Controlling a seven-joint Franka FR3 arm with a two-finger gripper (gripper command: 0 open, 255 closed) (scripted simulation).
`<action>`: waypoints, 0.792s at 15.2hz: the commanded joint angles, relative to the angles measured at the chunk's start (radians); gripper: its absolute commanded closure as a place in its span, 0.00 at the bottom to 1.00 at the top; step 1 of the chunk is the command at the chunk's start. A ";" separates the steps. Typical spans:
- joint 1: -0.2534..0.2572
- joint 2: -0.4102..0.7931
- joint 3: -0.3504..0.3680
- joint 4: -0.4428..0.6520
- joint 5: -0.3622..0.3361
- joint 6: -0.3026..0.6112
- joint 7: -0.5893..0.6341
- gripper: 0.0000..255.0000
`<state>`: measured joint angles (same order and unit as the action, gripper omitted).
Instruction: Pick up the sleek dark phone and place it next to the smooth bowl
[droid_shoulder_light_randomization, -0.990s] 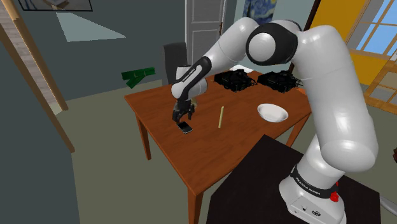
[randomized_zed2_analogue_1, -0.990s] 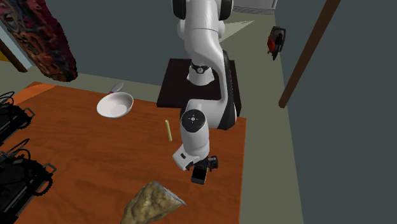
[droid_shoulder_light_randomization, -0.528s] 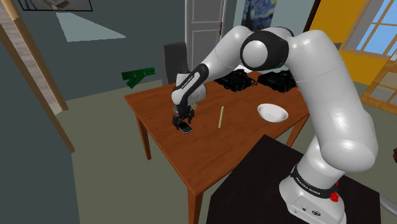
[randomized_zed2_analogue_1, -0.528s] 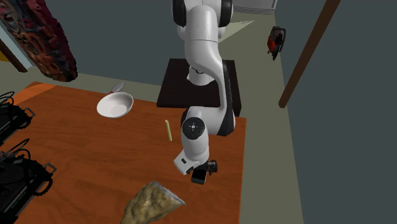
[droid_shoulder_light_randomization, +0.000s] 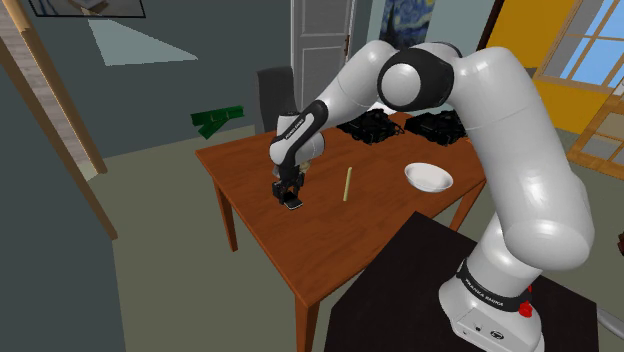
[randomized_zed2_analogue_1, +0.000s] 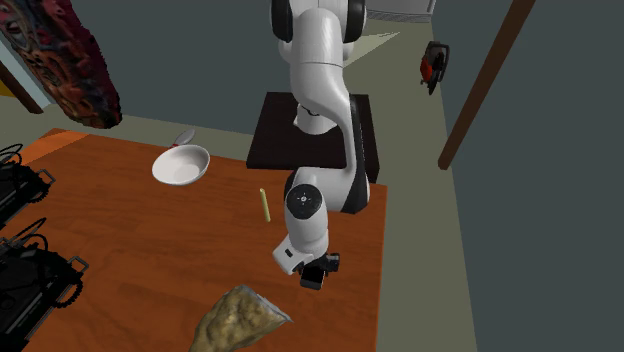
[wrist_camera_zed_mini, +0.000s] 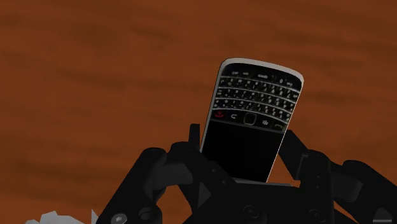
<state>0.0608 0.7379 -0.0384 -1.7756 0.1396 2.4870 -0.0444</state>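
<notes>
With the all-black gripper (wrist_camera_zed_mini: 243, 137) set narrow, clasps the phone (wrist_camera_zed_mini: 254, 105) across its width, matte fingers (wrist_camera_zed_mini: 298, 151) pressed against both long edges at the screen half. Leaves the keypad end jutting past the fingertips. Glossy black slab, rounded corners, thin silver rim, rows of tiny white-marked keys, one red and one green. Lies flat under the gripper on the wooden table (droid_shoulder_light_randomization: 300, 245), reddish-brown with streaked grain. Well apart from the gripper, beyond a thin pale-yellow stick (droid_shoulder_light_randomization: 346, 185) lying between the two: a smooth, shallow white bowl (droid_shoulder_light_randomization: 428, 186), round and plain.
</notes>
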 joint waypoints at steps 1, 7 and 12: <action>0.000 0.001 0.000 -0.001 0.000 0.000 0.000 1.00; 0.000 0.001 0.001 -0.002 0.000 0.002 0.000 1.00; 0.003 -0.043 -0.003 -0.013 -0.004 -0.031 0.004 1.00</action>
<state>0.0640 0.7060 -0.0409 -1.7831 0.1364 2.4612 -0.0399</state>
